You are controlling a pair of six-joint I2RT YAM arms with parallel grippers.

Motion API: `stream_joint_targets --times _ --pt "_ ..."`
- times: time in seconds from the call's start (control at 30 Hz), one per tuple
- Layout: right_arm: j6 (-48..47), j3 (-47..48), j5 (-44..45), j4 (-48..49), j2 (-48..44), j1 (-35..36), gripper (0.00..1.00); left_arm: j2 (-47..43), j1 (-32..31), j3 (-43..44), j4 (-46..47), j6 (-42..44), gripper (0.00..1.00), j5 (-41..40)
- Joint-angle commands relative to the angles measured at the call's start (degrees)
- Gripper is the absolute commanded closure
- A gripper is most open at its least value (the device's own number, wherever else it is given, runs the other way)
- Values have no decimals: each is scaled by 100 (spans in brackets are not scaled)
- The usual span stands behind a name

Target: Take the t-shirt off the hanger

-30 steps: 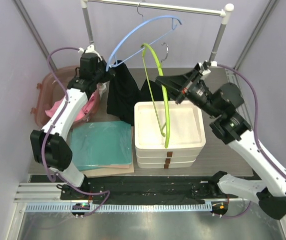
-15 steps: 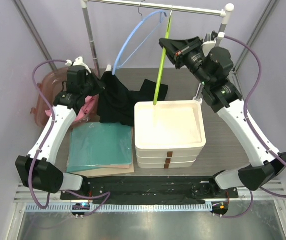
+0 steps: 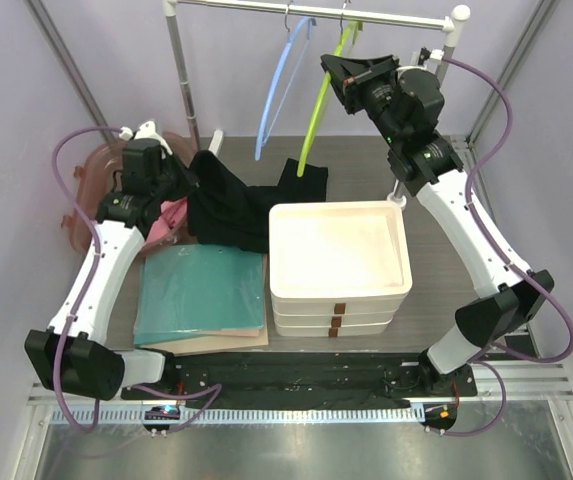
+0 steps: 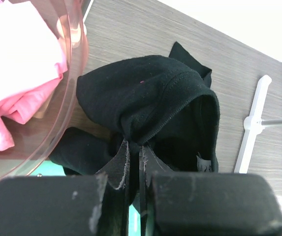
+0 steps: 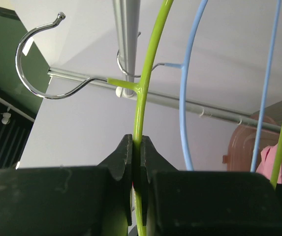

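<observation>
I have the left hand [image 4: 135,152] pinching a fold of the black t-shirt [image 4: 145,98], which is off the hanger and heaped on the counter [image 4: 145,34], presumably to keep it clear. The right hand [image 5: 136,147] is pressed onto the green hanger [image 5: 150,59], holding it at the rail [image 3: 366,15], apparently for rehanging.

Both closed: left fingers [image 4: 112,173], right fingers [image 5: 124,160].

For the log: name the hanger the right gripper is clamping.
The green hanger; the right gripper pinches its wire. The blue hanger hangs untouched beside it.
</observation>
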Motion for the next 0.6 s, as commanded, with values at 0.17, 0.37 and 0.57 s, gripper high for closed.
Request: stream_joint_targets --times 0.17,0.37,0.57 --pt "36 700 294 353 374 -86 99 -698 55 274 -181 173 100 3" --pt "79 534 601 204 339 -95 99 -909 55 511 -392 252 100 -50" --pt "62 331 734 212 321 -130 99 -1058 55 836 -533 305 100 -287"
